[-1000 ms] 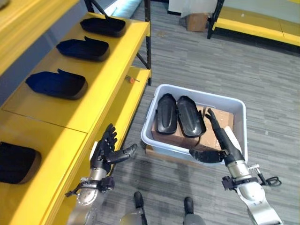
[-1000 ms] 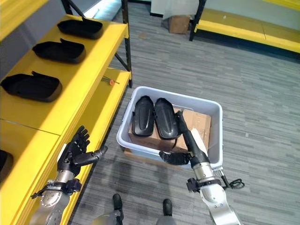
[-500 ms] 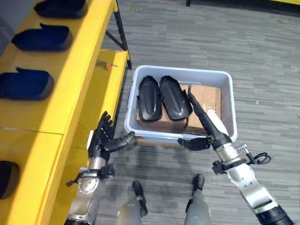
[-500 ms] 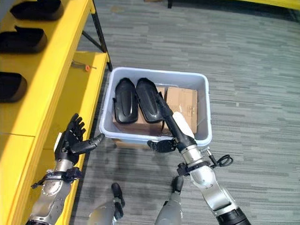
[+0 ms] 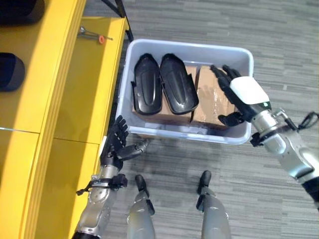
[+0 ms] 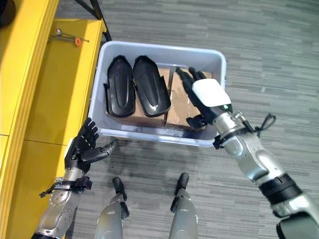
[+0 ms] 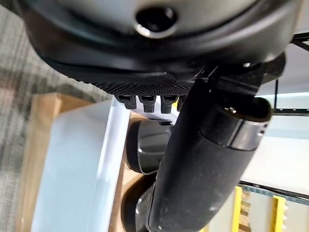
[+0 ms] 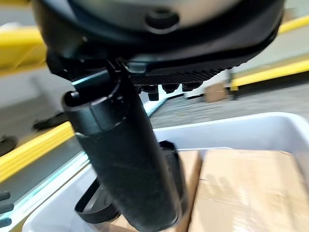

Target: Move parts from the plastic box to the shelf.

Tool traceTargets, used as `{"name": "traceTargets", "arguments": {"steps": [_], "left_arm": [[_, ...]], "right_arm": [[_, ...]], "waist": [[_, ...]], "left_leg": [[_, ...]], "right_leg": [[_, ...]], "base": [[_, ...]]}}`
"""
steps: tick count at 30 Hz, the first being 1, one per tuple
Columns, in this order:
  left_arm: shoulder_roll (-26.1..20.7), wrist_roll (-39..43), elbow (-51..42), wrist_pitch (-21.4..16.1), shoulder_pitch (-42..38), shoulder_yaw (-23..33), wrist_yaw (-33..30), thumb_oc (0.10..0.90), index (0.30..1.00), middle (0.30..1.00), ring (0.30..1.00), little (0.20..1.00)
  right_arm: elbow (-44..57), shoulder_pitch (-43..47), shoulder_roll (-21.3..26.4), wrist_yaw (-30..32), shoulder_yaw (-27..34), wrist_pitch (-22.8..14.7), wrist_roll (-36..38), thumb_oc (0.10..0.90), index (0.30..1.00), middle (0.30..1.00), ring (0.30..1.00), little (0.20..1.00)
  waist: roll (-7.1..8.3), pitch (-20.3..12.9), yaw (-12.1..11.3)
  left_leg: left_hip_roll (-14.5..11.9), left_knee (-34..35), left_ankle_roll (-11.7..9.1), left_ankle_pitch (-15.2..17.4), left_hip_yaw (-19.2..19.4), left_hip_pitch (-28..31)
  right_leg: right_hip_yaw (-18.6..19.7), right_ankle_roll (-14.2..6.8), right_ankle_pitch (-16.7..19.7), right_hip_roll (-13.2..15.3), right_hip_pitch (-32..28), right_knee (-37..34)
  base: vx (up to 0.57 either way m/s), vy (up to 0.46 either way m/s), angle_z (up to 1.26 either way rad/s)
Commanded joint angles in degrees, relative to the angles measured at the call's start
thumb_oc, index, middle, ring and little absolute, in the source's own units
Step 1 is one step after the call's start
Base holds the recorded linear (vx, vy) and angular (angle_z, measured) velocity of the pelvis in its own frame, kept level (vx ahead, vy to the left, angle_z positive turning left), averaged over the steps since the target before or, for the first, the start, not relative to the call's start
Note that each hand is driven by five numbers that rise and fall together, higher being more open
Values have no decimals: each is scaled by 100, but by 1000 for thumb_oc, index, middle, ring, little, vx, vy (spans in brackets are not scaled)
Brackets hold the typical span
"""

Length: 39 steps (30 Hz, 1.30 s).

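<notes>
Right hand has swung over the plastic box, fingers spread, empty; left hand hangs relaxed, empty. You're mid-reach: lower onto a black part next.

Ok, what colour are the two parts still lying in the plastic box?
Black, both parts, lying side by side in the pale grey plastic box; clearest in the left eye view.

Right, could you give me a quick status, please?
Both hands open, holding nothing: left hand outside plastic box, right hand over it. Two black parts inside. Nothing blocking.
</notes>
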State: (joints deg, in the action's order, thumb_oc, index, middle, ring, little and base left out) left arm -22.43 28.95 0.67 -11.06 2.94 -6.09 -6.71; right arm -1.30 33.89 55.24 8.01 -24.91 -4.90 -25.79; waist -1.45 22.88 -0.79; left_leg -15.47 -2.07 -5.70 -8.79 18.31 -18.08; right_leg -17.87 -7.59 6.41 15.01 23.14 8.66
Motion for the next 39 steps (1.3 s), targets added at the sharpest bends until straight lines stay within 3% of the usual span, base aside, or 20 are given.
{"name": "traceTargets", "arguments": {"steps": [1,6,13,26,39], "left_arm": [[-464,4,-799,-495,-95,285,31,900,1000,1000,1000,1000],[-424,-89,-720,-505,-178,362,-139,900,1000,1000,1000,1000],[-357,-92,-717,-547,-285,404,-209,900,1000,1000,1000,1000],[-265,-104,-635,-648,-464,424,-471,900,1000,1000,1000,1000],[-268,-131,-651,-655,-396,453,-544,900,1000,1000,1000,1000]], "right_arm": [[212,900,102,457,90,-93,-312,900,1000,1000,1000,1000],[-174,1485,195,487,-273,43,-632,900,1000,1000,1000,1000],[-502,1555,89,555,-360,167,-876,900,1000,1000,1000,1000],[-1272,1484,-699,821,-268,399,-881,900,1000,1000,1000,1000],[-1442,1428,-1063,897,-252,458,-882,900,1000,1000,1000,1000]], "waist": [[331,-207,-99],[288,-118,-197],[241,-13,-210],[193,203,-314],[208,332,-410]], "left_leg": [[-520,140,-663,18,-68,560],[-555,288,-679,-138,-90,484],[-519,258,-663,-125,-161,352],[-409,190,-647,-44,-266,167],[-375,157,-641,-15,-358,22]], "right_leg": [[-134,-335,160,120,76,-160],[-85,-301,141,81,318,-39],[-94,-278,132,137,422,45],[-166,-278,190,184,379,-54],[-282,-293,255,208,281,-191]], "base": [[17,-60,1],[16,-44,-1],[2,-6,2],[-4,2,3],[-8,6,4]]}}
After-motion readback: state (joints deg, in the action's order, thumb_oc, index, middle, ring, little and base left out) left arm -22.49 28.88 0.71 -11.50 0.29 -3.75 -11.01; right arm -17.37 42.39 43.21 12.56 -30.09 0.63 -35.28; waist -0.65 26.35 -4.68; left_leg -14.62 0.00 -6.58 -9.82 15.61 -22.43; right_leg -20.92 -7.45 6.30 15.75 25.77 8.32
